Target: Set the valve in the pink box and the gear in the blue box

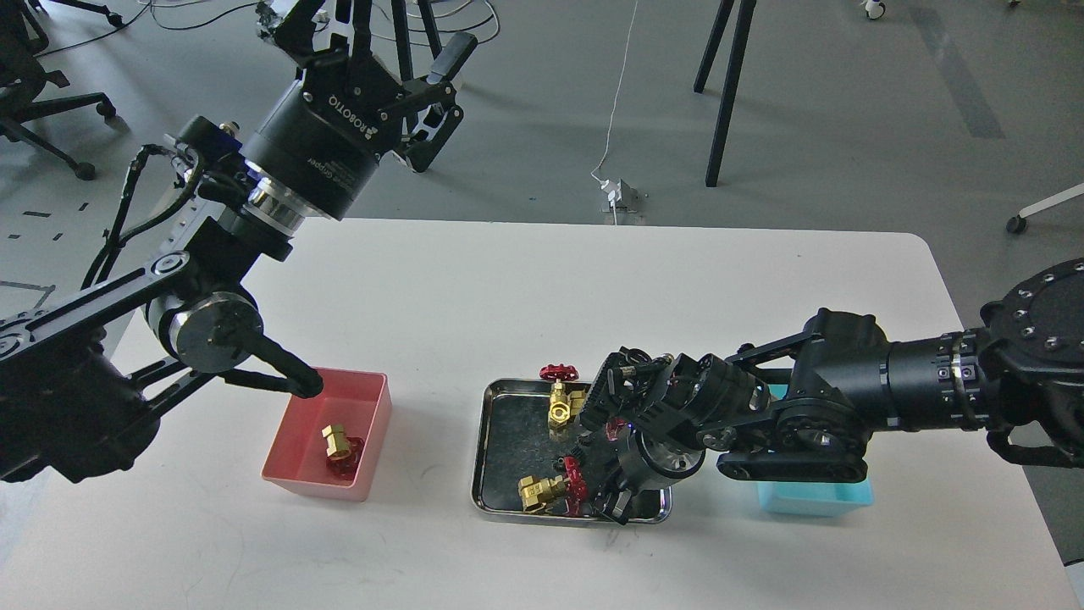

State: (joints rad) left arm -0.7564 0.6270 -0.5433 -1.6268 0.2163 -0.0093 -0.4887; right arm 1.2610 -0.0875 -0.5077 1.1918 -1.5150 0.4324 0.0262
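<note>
At the upper left of the frame the left gripper (373,38) is raised off the table (440,288), jaws spread wide and empty. Lower left, a valve (339,442) lies in the pink box (374,424). At centre, the right gripper (611,507) dips into the steel tray (484,440) beside two valves; I cannot tell how its jaws stand. The blue box (813,498) sits partly hidden under that arm.

Bright, even overhead light on my table (474,288), soft shadows pooling under my arms. The steel tray (495,474) throws back dull glare. Focus is sharp throughout, with slight bending toward the frame edges and no motion blur.
</note>
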